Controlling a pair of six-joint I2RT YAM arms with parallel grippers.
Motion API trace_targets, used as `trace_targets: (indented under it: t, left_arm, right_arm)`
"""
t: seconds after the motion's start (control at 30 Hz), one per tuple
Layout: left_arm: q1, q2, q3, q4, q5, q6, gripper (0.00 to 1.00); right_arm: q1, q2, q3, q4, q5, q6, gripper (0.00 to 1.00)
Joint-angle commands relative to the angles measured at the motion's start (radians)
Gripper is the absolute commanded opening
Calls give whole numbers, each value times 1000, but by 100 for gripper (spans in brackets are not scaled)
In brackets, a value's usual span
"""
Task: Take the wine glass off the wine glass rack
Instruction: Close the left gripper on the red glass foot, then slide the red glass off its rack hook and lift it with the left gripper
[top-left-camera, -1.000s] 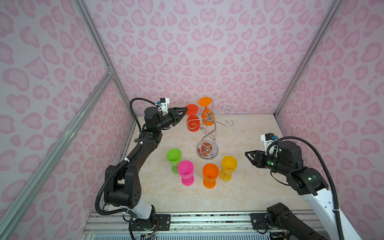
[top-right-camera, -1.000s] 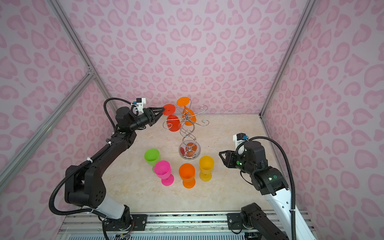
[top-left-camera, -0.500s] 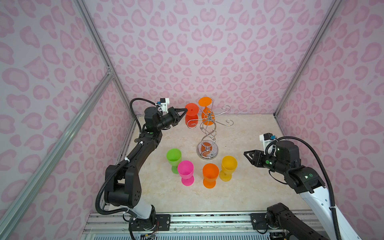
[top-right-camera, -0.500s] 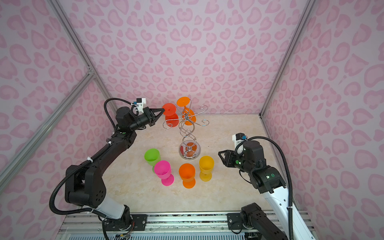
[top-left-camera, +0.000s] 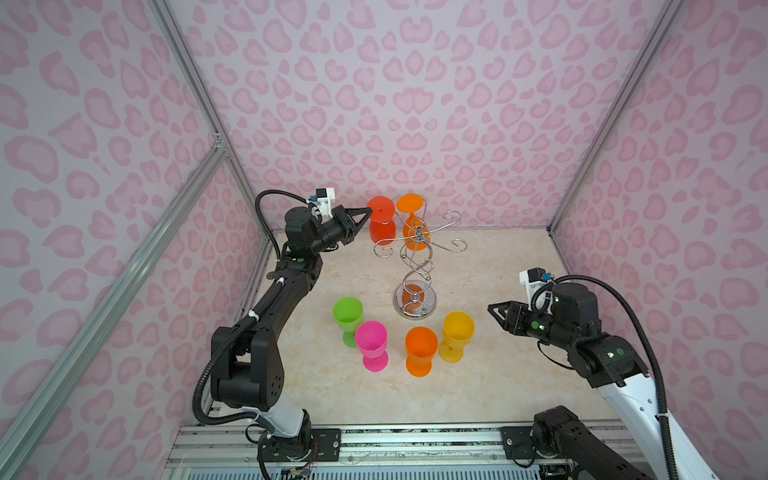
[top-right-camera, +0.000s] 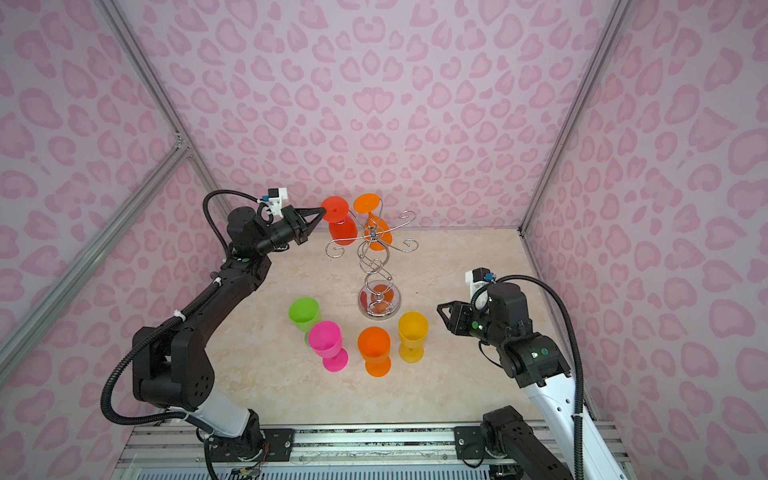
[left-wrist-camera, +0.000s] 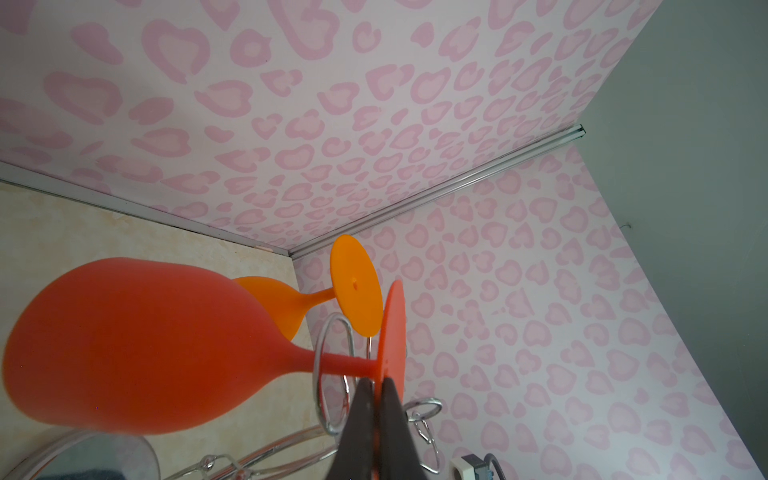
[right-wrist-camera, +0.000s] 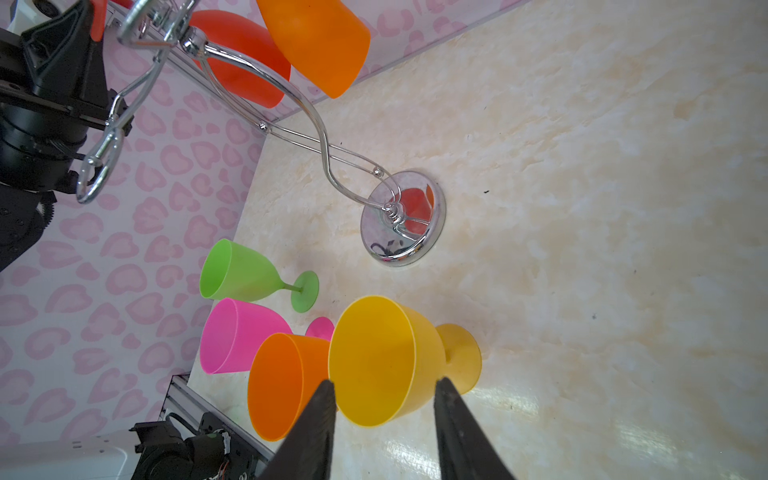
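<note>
Left claw (top-left-camera: 367, 210) is pinched shut on the foot of the red glass (top-left-camera: 381, 227), which hangs upside down in a loop of the rack (top-left-camera: 428, 307). Grab looks set, so next up is sliding it inward, clear of the wire. Right claw (top-left-camera: 491, 309) sits half-open and empty, well off from the rack.

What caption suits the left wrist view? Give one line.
Left gripper pinches the foot of the red glass hanging on the rack.

A robot test cell in a lab rather than a home: pink heart-print panels (top-left-camera: 411, 104) box in a marble-look desk (top-left-camera: 498, 374), aluminium profiles (top-left-camera: 191, 95) frame the corners, and the left arm (top-left-camera: 286, 291) and right arm (top-left-camera: 582, 332) are mounted on a metal rail (top-left-camera: 415, 440) in front
</note>
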Motion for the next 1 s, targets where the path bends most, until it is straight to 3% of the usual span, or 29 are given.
trace_targets:
  t: [0.0,0.53,0.97]
  left_arm:
    - [0,13,22,43,-3,-2,2]
    - [-52,68,103,50,39,22,2]
    - [-56,-24,9,14,78,67,2]
  right_arm:
    - [-6,-4,-9,23,-12,-9,40]
    - [-34,-10,-17,28,-42,-12,40]
    - [-37,-13,-32,43,-54,1,40]
